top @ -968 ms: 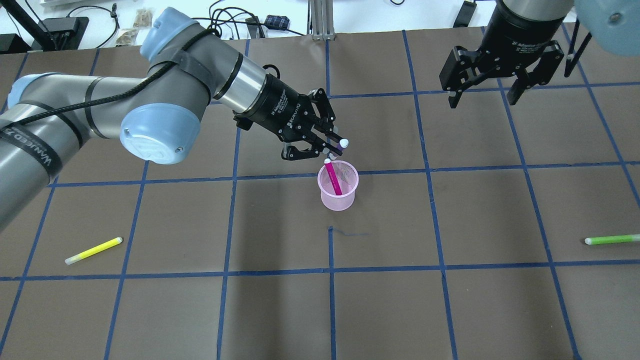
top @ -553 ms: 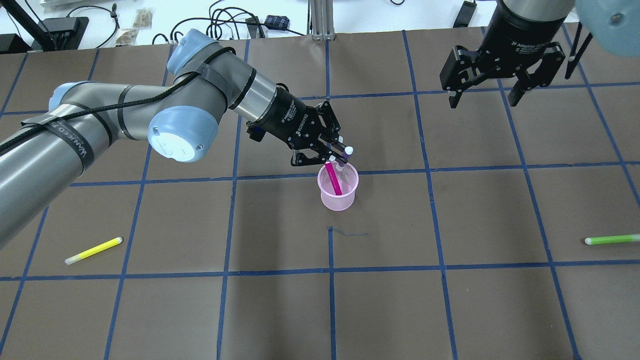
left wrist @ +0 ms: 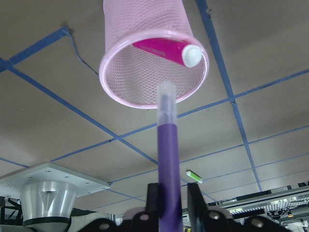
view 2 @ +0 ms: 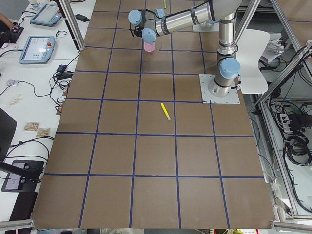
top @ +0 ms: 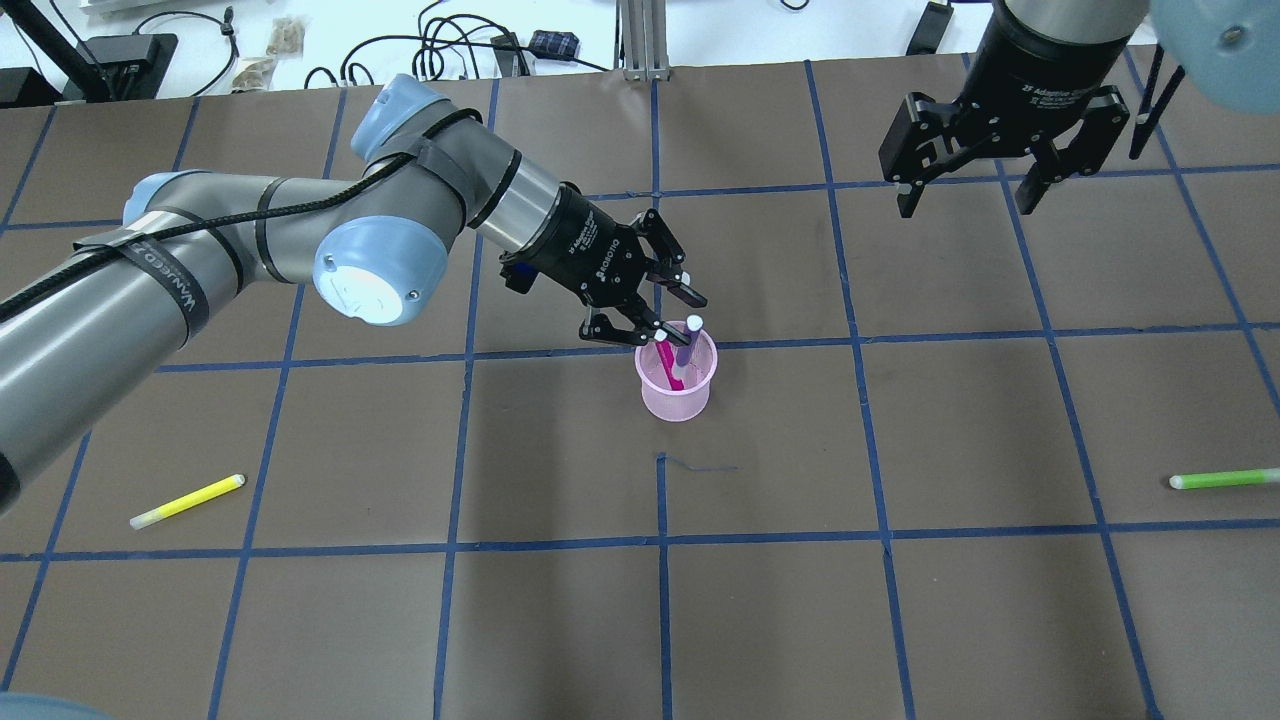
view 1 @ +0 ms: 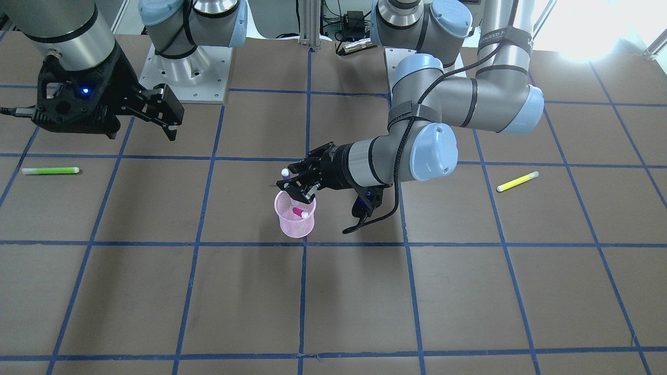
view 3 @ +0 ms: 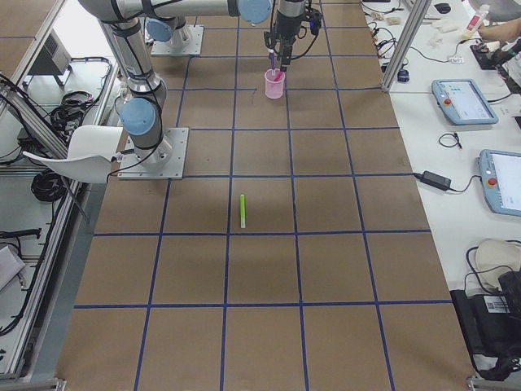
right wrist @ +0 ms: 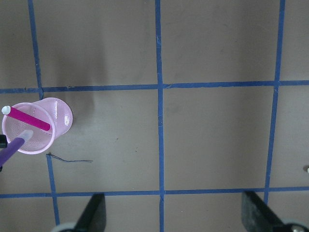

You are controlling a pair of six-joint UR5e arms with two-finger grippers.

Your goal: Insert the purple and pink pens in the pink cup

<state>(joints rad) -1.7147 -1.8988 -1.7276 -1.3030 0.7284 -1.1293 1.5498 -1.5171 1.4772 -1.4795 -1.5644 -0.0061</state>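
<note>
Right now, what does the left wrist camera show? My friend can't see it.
A purple pen, just released by the left gripper, points its tip at the mouth of a pink mesh cup. A pink pen already leans inside.

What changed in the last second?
The left gripper moved toward the pink cup and lowered, bringing the purple pen tip into the cup mouth, pen just released. Unchanged: pink pen in the cup, right gripper, yellow pen, green pen.

A yellow pen (top: 187, 501) and a green pen (top: 1224, 480) lie flat, well apart, towards opposite ends of the brown, blue-taped worktop (top: 560, 620); cables (top: 455, 45) lie beyond its far edge.
</note>
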